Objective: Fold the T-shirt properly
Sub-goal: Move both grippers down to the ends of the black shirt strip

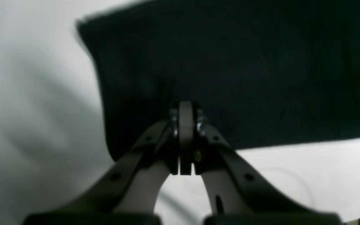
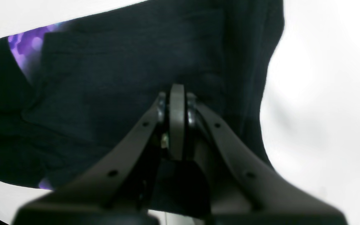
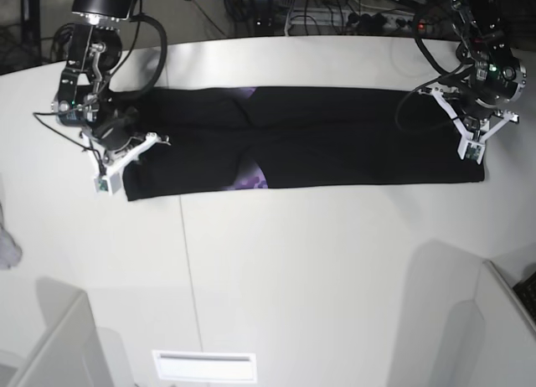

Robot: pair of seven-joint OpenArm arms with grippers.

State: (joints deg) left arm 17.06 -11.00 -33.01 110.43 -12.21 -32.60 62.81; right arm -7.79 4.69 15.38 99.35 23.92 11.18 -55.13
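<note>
Closest to the lens in the left wrist view: left end effector (image 1: 185,137), jaws pressed together with the pale pads meeting, shut on nothing, hovering over the cloth near 1 corner. Black fabric spread flat beyond the jaws on the white counter (image 1: 308,175), its corner up and to the left; lying there by itself, not held by the jaws. Right wrist view next: right end effector (image 2: 177,125) likewise shut tight, fingertips hovering above black cloth, not grasping the T-shirt (image 2: 120,78) at its other end; a sliver of purple print peeking out at upper left and again at the lower edge, a sign of layers already doubled over with the printed side mostly inward. Base view last: T-shirt (image 3: 318,148) lying as 1 long narrow band across the far half of the counter (image 3: 293,278), lying unheld below the 2 arms. Right end effector (image 3: 126,152) at the band's left end, left end effector (image 3: 469,131) at its right end, both wrists bent steeply downward with elbows raised behind, tips well above the cloth. Placed symmetrically, likely for lifting both ends together.
</note>
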